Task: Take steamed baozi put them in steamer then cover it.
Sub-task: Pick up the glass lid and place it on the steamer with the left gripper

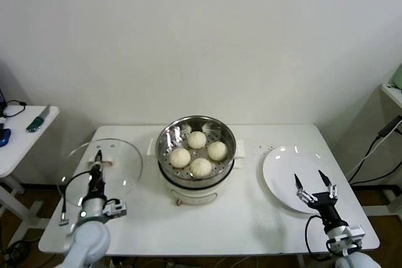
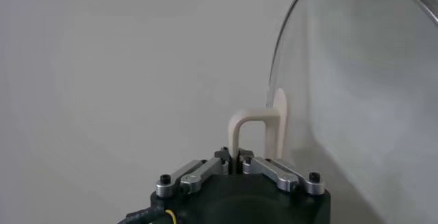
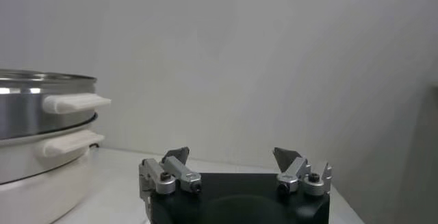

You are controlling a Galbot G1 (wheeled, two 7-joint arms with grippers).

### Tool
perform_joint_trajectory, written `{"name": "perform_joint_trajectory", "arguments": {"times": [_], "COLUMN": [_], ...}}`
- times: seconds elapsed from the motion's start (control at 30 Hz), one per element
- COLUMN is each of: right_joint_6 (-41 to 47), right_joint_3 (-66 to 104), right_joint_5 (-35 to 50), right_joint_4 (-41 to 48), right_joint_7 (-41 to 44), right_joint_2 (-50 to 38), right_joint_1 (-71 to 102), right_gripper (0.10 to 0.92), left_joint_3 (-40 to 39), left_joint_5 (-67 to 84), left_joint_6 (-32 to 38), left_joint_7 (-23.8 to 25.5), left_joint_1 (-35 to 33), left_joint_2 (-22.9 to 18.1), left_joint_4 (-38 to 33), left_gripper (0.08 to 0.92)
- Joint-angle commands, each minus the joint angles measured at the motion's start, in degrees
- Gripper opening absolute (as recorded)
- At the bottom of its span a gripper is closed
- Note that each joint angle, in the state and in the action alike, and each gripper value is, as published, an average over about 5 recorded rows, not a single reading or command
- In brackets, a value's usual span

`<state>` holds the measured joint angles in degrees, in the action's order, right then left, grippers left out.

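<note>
Presently: four steamed baozi [image 1: 198, 153] sit inside the steamer [image 1: 195, 131] at table [image 1: 251, 218] centre. Cover [image 1: 122, 167], at nine o'clock of the steamer, pinched by its handle [image 2: 254, 131] in the left gripper [image 1: 96, 167]. Right gripper [image 1: 312, 179], fingers spread, over the white plate [image 1: 279, 171] at three o'clock.

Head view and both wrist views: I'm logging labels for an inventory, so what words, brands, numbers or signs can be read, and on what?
None can be read in any view.
The steamer, the glass lid, the white plate and the baozi show no print.
A small mark low on the cooker's front is too small to read.
</note>
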<state>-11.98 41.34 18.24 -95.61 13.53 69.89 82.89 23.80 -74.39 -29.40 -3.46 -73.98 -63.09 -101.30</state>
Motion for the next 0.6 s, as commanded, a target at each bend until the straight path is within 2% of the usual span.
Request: {"name": "perform_joint_trajectory", "arguments": {"times": [0.03, 0.2, 0.4, 0.5, 0.6], "right_joint_6": [0.68, 1.54, 2.38, 2.47, 2.47], "right_joint_3": [-2.08, -4.47, -5.91, -6.47, -7.08], "right_joint_5": [-0.13, -0.44, -1.79, -2.43, -2.94], "right_joint_4": [1.37, 3.03, 5.33, 6.59, 7.65], "right_joint_7": [-0.42, -1.45, -2.47, -2.79, -2.91], "right_joint_2": [-2.71, -4.54, -4.88, -4.71, -4.68], "right_joint_1": [-3.35, -6.51, -9.60, -11.01, -12.05], "right_gripper": [0.823, 0.823, 0.823, 0.823, 0.823], "left_joint_3": [-0.30, -5.14, -11.52, -15.30, -18.53], "left_joint_5": [1.25, 2.88, 0.48, -1.29, -4.60], "left_joint_6": [-9.63, -12.90, -14.46, -15.45, -15.60], "left_joint_7": [1.65, 3.44, 10.39, 15.65, 21.39], "left_joint_1": [-3.69, -0.68, 5.36, 9.52, 13.94], "left_joint_2": [6.74, 11.13, 13.17, 12.95, 10.00], "left_joint_4": [-17.40, -21.46, -21.94, -22.26, -21.80], "left_gripper": [0.146, 0.146, 0.146, 0.146, 0.146]}}
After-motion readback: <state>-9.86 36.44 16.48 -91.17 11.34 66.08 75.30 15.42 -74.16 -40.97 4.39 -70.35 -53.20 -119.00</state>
